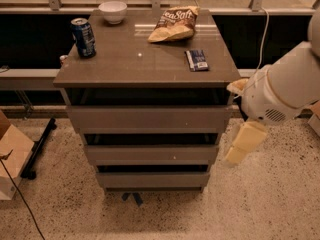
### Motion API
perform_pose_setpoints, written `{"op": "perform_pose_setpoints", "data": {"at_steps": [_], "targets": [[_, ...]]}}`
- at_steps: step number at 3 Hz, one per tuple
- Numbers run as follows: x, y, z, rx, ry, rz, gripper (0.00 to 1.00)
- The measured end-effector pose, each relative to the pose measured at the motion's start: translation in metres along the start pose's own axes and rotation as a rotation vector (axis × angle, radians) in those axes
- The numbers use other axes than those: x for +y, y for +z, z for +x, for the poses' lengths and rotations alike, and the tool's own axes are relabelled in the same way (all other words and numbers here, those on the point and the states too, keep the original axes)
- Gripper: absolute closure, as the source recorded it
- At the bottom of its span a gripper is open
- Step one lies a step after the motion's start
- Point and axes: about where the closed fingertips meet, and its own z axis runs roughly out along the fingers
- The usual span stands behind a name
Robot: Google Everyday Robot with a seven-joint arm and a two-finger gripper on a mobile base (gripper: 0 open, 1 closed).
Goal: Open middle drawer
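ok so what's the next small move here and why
Probably ease the gripper left toward the top edge of the middle drawer. It hangs beside the right side of the cabinet, about level with that drawer's right end, not touching it. The front looks shut, flat and handleless, so that edge seems the only place to pull.

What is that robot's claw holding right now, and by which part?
Nothing. The gripper hangs in the air just right of the middle drawer, touching neither the drawer nor anything else.
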Motion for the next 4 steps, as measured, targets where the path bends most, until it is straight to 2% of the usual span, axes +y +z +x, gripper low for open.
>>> {"op": "perform_pose_setpoints", "data": {"at_steps": [1,2,4], "targets": [[0.005,0.033,-0.013,-0.070,-0.022,-0.025,0.00],[0.012,0.087,-0.015,-0.144,-0.010,-0.060,0.00],[0.011,0.151,-0.001,-0.175,0.051,-0.108,0.00]]}}
